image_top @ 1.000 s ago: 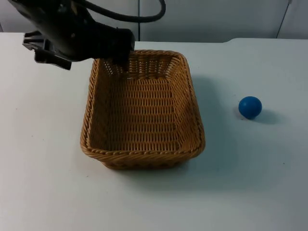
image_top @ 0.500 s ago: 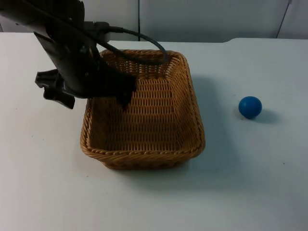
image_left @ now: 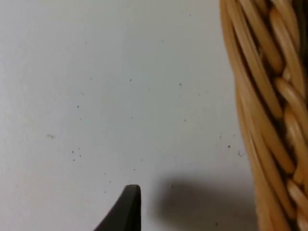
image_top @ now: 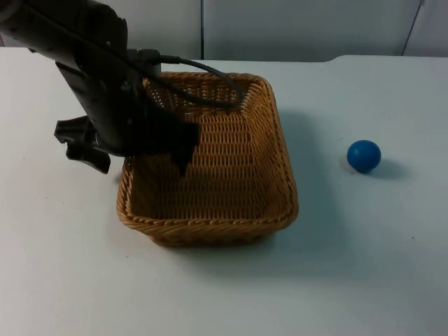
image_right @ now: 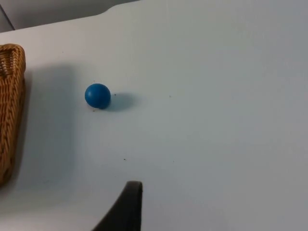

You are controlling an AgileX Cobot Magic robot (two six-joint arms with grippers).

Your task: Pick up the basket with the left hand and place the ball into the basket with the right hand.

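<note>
Wicker basket [image_top: 210,161] rim under left hand [image_top: 150,150] | grip unclear | ball [image_top: 364,155] apart

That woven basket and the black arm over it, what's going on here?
The left gripper is down at the left rim of the tan woven wicker basket, which sits on the white table; one fingertip is just outside the wall. A firm grasp cannot be made out. The small blue ball lies on the table to the basket's right, untouched. The right arm waits, its camera looking at the ball.
</note>
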